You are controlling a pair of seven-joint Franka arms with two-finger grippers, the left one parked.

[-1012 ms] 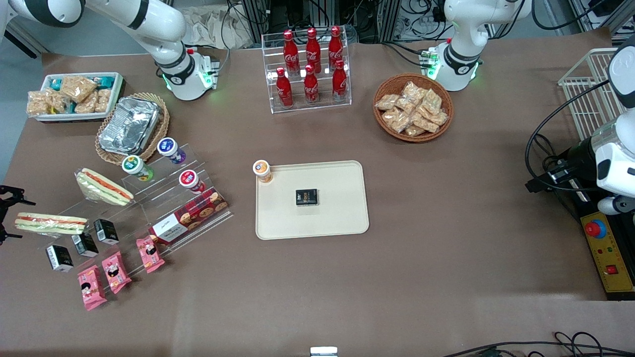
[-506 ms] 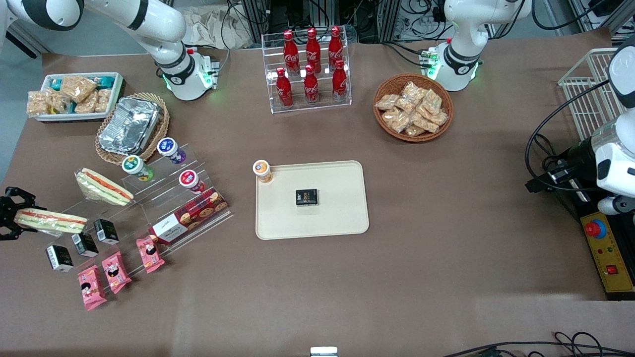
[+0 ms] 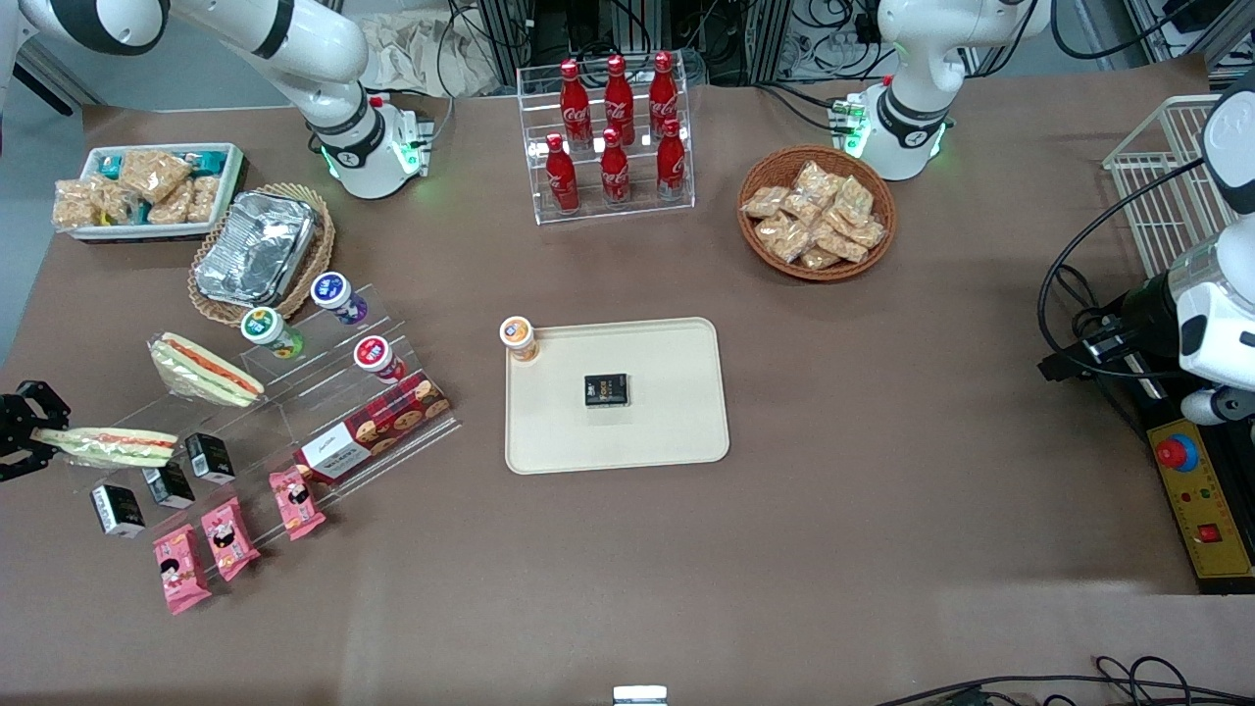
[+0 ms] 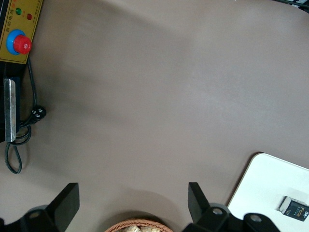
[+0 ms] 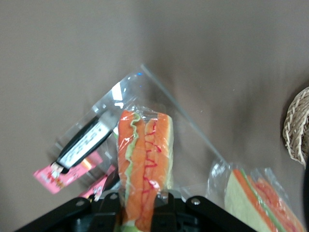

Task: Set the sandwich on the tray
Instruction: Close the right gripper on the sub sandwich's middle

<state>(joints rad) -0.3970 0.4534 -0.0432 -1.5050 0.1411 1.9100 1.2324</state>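
The sandwich [image 3: 116,446], a clear-wrapped wedge with thin red and green filling, lies by the low step of a clear acrylic stand at the working arm's end of the table. My gripper [image 3: 41,437] is at the table's edge, shut on the sandwich's outer end. In the right wrist view the sandwich [image 5: 145,154] runs out from between the two fingers of the gripper [image 5: 143,207]. The cream-beige tray [image 3: 677,431] lies at mid-table, well apart from the sandwich, and its corner shows in the left wrist view [image 4: 270,179].
A second wrapped sandwich [image 3: 204,370] with a broad red stripe lies farther from the camera. Black boxes [image 3: 169,480] and pink packs [image 3: 227,537] lie nearer. The tray holds a black box [image 3: 607,389] and a cup [image 3: 518,338] at its corner. A foil container [image 3: 255,247] sits in a basket.
My gripper came in from the table's edge and closed on the sandwich's end. The sandwich has shifted slightly toward the tray and turned a little.
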